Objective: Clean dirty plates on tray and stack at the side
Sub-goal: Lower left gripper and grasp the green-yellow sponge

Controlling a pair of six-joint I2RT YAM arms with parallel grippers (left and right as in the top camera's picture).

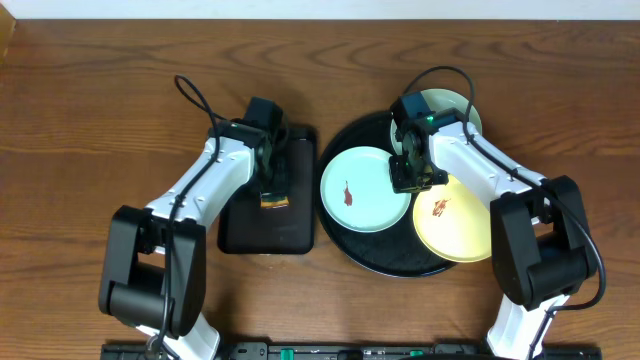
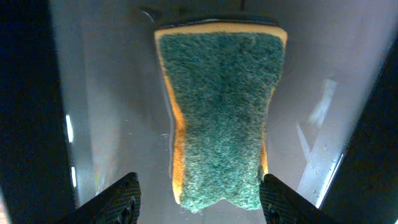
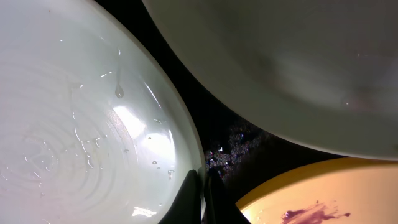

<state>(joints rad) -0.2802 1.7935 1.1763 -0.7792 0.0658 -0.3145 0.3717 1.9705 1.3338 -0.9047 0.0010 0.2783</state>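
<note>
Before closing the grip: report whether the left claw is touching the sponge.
Cannot tell. In the left wrist view the open left claw straddles the sponge: one finger stands clear, the other overlaps its outline.

White shell links run between bulky black joint housings on the left arm and right arm. A thin black cable loops over each wrist. The left hand has black fingers; a small green light glows on the right wrist
</note>
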